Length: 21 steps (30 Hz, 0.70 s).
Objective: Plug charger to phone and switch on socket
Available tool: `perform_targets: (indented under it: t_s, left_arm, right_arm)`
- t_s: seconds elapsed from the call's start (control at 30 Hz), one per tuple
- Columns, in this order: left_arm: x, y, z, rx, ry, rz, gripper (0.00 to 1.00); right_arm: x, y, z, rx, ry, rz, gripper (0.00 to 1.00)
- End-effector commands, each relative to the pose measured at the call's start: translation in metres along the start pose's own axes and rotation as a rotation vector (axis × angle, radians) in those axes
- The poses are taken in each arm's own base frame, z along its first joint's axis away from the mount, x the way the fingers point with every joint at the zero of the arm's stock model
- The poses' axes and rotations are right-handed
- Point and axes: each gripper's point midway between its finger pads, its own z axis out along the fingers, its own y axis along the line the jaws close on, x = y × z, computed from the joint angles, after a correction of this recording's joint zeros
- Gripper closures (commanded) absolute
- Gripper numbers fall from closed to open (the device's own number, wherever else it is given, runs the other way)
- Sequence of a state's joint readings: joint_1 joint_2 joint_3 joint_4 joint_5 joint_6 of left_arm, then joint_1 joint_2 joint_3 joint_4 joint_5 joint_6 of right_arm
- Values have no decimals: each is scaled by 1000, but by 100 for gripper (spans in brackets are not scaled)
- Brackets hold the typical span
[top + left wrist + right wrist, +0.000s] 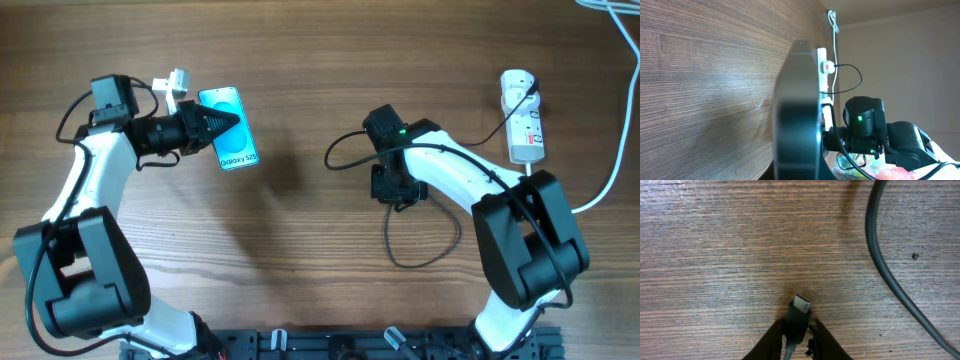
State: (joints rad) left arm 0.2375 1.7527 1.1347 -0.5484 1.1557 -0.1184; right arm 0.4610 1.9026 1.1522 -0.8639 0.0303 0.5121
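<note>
The phone [231, 128], light blue with "Galaxy" text, is at the left. My left gripper [212, 125] is shut on its left edge. In the left wrist view the phone [797, 115] stands edge-on and dark, and hides the fingers. My right gripper [398, 192] is near the table's middle, slightly open around the charger's black plug [799, 316]. The silvery tip sticks out past the fingers [799, 329], just above the wood. The charger's thin black cable [420, 258] loops in front of the right arm. The white socket [523, 115] lies at the far right.
A thick white cord [618, 150] runs from the socket off the right edge. The socket [823, 67] and my right arm [875, 130] show beyond the phone in the left wrist view. A stretch of black cable [880, 260] crosses the right wrist view.
</note>
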Motion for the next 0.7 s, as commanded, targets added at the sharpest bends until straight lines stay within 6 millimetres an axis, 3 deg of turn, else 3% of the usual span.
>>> perform_targets:
  t_s: [0.0,0.07,0.17,0.4,0.47,0.53,0.67]
  left_arm:
    - [0,-8,-2,22,-3,13,96]
    - [0,-8,-2,22,-3,13,96]
    - [0,-8,-2,21,-3,13,96]
    - [0,-8,-2,22,-3,13,96]
    - [0,-8,-2,22,-3,13,96]
    - [0,-8,-2,22,-3,13,96]
    - [-1,-8,-2,22,-7,22,96]
  right_arm:
    - [12,-17,15,76,35,12,76]
    - [12,-17,15,76,36,12,77]
    - [15,-13,15,52,50,12,87]
    - [28,-6,17,2,109,45,85]
    - [27,-5,17,0,107,44,96]
    - [27,-3,17,-14,109,38,96]
    - [23,28,15,-186,102,-105,92]
